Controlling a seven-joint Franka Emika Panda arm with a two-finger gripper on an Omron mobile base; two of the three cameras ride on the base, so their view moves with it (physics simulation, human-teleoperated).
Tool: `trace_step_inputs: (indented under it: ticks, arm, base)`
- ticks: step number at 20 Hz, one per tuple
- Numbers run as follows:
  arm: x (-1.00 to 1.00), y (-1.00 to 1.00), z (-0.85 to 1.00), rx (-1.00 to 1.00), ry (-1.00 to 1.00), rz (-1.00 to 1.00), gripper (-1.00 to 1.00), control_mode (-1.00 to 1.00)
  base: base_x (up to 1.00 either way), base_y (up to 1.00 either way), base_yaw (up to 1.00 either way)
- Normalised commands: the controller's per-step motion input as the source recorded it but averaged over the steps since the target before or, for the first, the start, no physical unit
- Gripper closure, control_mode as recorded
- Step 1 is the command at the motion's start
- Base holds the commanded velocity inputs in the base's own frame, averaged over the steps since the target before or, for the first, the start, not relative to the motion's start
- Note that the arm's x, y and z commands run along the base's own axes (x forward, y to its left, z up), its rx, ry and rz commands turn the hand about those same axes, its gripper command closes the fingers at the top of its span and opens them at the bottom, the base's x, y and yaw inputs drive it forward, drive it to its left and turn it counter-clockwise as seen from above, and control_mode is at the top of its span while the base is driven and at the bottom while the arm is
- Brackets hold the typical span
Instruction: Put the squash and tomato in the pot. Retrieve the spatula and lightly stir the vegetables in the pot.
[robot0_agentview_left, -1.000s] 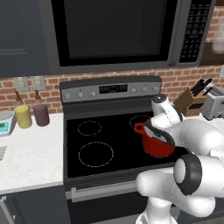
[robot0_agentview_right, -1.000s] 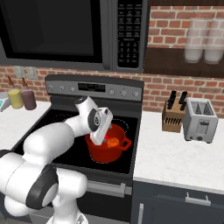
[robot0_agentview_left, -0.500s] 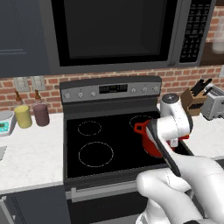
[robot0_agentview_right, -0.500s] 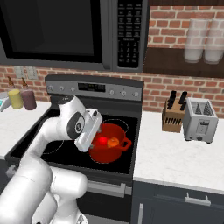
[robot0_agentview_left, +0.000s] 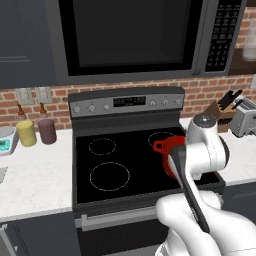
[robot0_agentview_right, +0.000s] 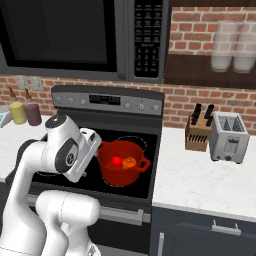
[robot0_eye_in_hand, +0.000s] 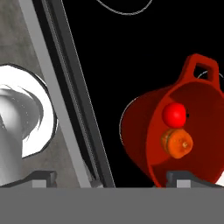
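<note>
We see the black stovetop (robot0_agentview_right: 55, 176) carrying the pot (robot0_agentview_right: 121, 163) on its front right burner. Inside it the tomato (robot0_agentview_right: 117, 160) and the squash (robot0_agentview_right: 129, 162) lie side by side, touching. Our gripper (robot0_eye_in_hand: 111, 177) hangs beside the pot, toward the stove's front edge, fingers wide apart and empty. We cannot locate the spatula, so we judge finding it comes next.

Red pot (robot0_agentview_right: 121, 165) on the black stovetop (robot0_agentview_left: 120, 165).
</note>
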Motion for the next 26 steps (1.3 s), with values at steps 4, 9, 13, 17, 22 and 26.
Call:
trace_step_inputs:
  ticks: [4,9,13,17,22,26]
  arm:
    - [-0.07,0.16,0.1,0.15,0.0,-0.09,-1.0,-1.0]
    - [-0.03,-0.03,0.09,0.1,-0.01,-0.03,-1.0,-1.0]
    - [0.0,-0.02,0.0,0.0,0.0,0.0,-1.0,-1.0]
    - [0.0,0.0,0.0,0.0,0.01,0.0,-1.0,-1.0]
    - [-0.11,0.09,0.0,0.0,0.0,0.0,-1.0,-1.0]
    - [-0.1,0.38,0.0,0.0,0.0,0.0,-1.0,-1.0]
  base:
    - [0.0,0.0,0.0]
    - [0.0,0.0,0.0]
    - [0.0,0.0,0.0]
    - [0.0,0.0,0.0]
    - [0.0,0.0,0.0]
    - [0.0,0.0,0.0]
